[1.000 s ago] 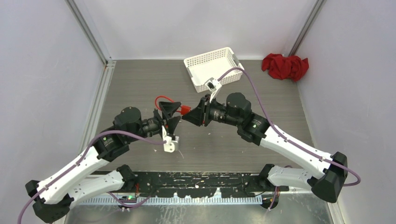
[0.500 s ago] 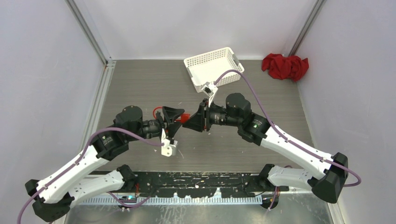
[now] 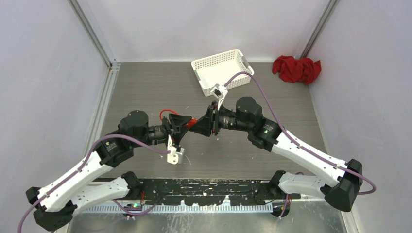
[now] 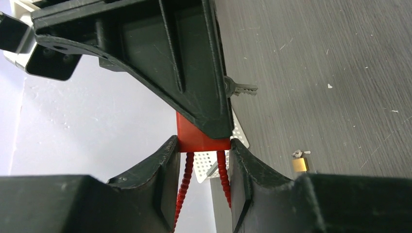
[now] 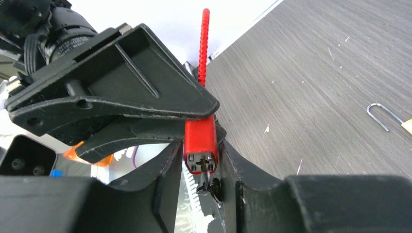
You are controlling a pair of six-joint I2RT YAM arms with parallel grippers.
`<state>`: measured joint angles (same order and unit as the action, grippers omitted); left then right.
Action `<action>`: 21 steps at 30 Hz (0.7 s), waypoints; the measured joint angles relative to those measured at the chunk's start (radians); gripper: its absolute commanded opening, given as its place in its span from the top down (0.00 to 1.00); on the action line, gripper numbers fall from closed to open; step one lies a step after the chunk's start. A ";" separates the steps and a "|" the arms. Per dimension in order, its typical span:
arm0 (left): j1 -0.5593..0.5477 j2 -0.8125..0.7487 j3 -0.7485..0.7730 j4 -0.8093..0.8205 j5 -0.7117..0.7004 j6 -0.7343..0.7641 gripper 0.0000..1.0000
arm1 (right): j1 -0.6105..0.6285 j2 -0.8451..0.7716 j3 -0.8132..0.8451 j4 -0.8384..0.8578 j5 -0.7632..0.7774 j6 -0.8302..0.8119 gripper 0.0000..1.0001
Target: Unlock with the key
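A red padlock (image 3: 193,124) with a red cable shackle (image 3: 166,113) hangs above mid-table between both grippers. My left gripper (image 4: 203,143) is shut on the padlock (image 4: 200,139), its fingertips pressing both sides, the cable (image 4: 183,180) running back between the fingers. My right gripper (image 5: 200,145) faces it from the other end, open. Its fingers flank the padlock (image 5: 200,140) with thin gaps. A key (image 5: 208,175) sits in the keyhole on the padlock's end face, with a ring hanging from it. Another key tip (image 4: 243,89) pokes out past the right finger.
A small brass padlock (image 4: 300,164) with a silver shackle (image 5: 381,115) lies on the table under the grippers. A white basket (image 3: 221,68) stands at the back centre. A red cloth (image 3: 296,69) is bunched in the back right corner.
Both grippers and the red padlock drifted a little toward the front. The left jaws closed on the padlock. The right jaws eased apart from it.
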<state>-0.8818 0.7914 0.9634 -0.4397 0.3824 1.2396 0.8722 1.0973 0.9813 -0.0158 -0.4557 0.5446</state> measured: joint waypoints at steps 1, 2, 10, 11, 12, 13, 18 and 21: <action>0.000 0.000 0.000 0.000 -0.002 0.000 0.96 | 0.000 -0.003 0.000 0.006 0.010 0.005 0.61; 0.000 -0.001 0.000 0.000 -0.005 0.000 0.97 | 0.000 -0.006 -0.002 0.010 0.016 0.008 0.61; 0.000 -0.006 -0.004 0.010 -0.026 -0.003 0.66 | -0.002 -0.019 -0.008 0.030 0.047 0.020 0.91; 0.000 -0.007 -0.006 0.010 -0.026 -0.003 0.62 | -0.002 -0.019 -0.010 0.034 0.046 0.021 0.93; 0.000 -0.008 -0.008 0.011 -0.027 -0.003 0.59 | -0.002 -0.019 -0.011 0.035 0.046 0.023 0.94; 0.000 -0.010 -0.011 0.015 -0.026 -0.005 0.58 | -0.002 -0.018 -0.011 0.035 0.046 0.023 0.95; 0.000 -0.018 -0.019 0.017 -0.022 -0.006 0.54 | -0.002 -0.010 -0.011 0.039 0.035 0.026 0.98; 0.000 -0.018 -0.019 0.018 -0.021 -0.007 0.50 | -0.003 -0.006 -0.011 0.038 0.027 0.026 0.98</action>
<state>-0.8818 0.7731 0.9440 -0.4221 0.3618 1.2324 0.8688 1.0912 0.9707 0.0223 -0.4286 0.5709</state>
